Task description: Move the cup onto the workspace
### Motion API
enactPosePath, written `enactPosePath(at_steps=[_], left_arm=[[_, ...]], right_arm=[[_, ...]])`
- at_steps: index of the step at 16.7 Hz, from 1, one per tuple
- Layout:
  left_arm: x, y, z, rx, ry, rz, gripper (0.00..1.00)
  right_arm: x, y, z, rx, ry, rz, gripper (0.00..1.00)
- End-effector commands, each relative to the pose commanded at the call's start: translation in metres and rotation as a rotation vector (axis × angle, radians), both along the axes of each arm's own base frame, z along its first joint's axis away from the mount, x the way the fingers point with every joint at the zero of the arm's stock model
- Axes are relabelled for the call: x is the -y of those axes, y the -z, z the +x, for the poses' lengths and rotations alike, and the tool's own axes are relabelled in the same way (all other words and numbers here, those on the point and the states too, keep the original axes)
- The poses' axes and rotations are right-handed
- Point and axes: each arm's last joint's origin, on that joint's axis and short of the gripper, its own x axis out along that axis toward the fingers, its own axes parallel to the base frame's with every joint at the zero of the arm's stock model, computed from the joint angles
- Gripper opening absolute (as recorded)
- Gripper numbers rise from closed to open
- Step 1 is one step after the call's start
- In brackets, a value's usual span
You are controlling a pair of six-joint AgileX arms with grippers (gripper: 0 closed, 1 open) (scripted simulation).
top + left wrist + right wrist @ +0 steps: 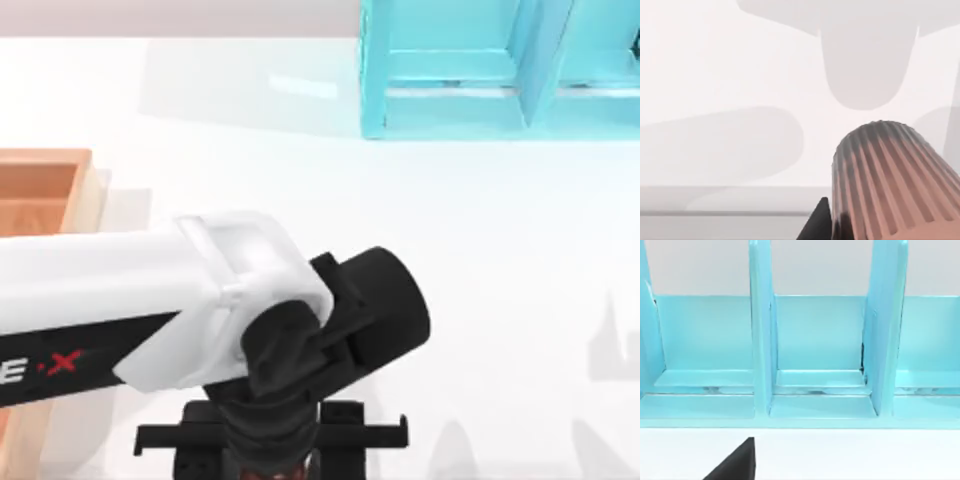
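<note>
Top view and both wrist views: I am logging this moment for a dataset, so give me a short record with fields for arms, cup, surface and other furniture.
left arm: reaches in from the table's left over the near middle; its black pincer points down at the near edge
cup: small ribbed pinkish-brown cup, close against the left pincer's dark fingertip
cup contact with table: cannot tell
surface: wide plain white tabletop
tray: orange-brown wooden tray, at the left edge
shelf: turquoise shelf unit, far right, compartments facing the right wrist camera
right arm: faces the shelf
</note>
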Motion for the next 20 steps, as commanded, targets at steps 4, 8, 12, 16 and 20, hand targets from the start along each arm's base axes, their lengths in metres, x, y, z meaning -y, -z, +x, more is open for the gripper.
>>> enactPosePath(at_steps=[4, 8, 12, 16, 20], left_arm=[[0.0000, 0.0000, 0.0000, 0.000, 0.000, 0.000, 0.23], [0.0000, 0.0000, 0.0000, 0.000, 0.000, 0.000, 0.53], [0.0000, 0.0000, 0.0000, 0.000, 0.000, 0.000, 0.83], [0.0000, 0.0000, 0.0000, 0.000, 0.000, 0.000, 1.00], [0.0000, 0.0000, 0.0000, 0.000, 0.000, 0.000, 1.00]], right_arm=[[0.0000, 0.0000, 0.0000, 0.000, 0.000, 0.000, 1.00], [0.0000, 0.0000, 0.0000, 0.000, 0.000, 0.000, 1.00], [0.0000, 0.0000, 0.0000, 0.000, 0.000, 0.000, 1.00], [0.0000, 0.0000, 0.0000, 0.000, 0.000, 0.000, 1.00], [0.0000, 0.0000, 0.0000, 0.000, 0.000, 0.000, 1.00]])
